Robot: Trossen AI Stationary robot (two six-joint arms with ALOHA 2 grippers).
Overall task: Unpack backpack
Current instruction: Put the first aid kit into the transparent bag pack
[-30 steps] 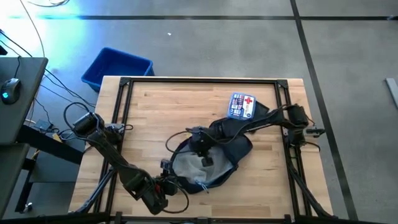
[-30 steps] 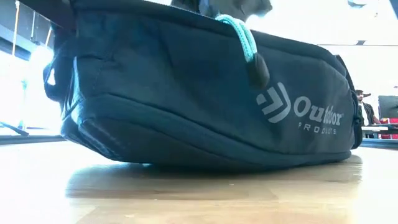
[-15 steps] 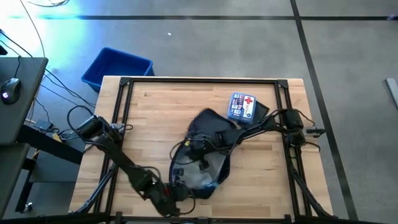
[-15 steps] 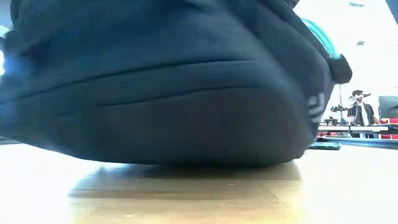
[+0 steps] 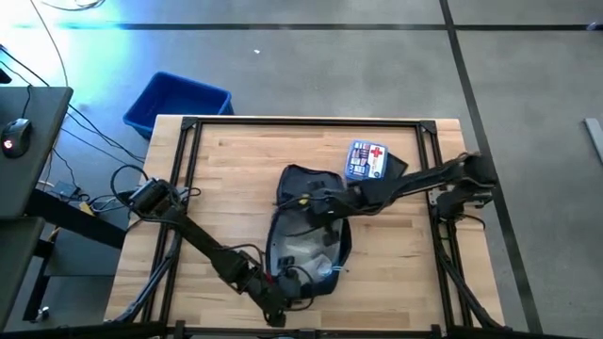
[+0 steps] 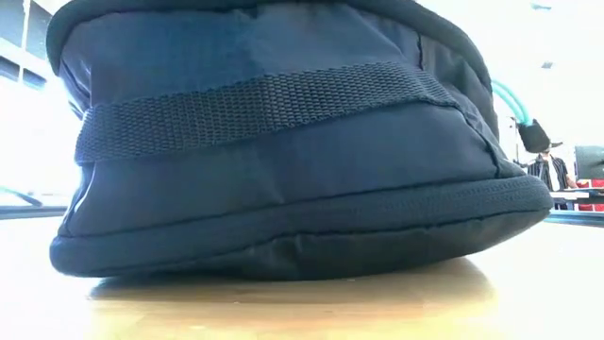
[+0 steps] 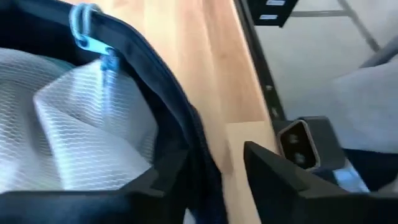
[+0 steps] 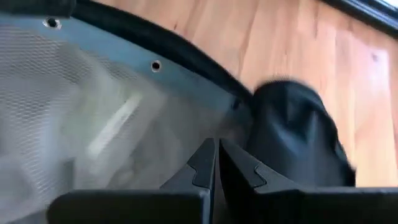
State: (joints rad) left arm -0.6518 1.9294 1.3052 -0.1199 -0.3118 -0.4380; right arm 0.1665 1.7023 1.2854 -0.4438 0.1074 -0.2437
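Your backpack lies open near the middle of the worktop, its pale mesh lining facing up. Your left gripper sits at the bag's near edge with its fingers parted, the dark rim between them. Your right gripper is pressed fully together over the mesh inside, gripping nothing you can see. The first-aid kit lies just beyond the bag.

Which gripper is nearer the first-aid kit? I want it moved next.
Right. The right gripper is over the backpack beside the first-aid kit; the left gripper is at the backpack's near end.
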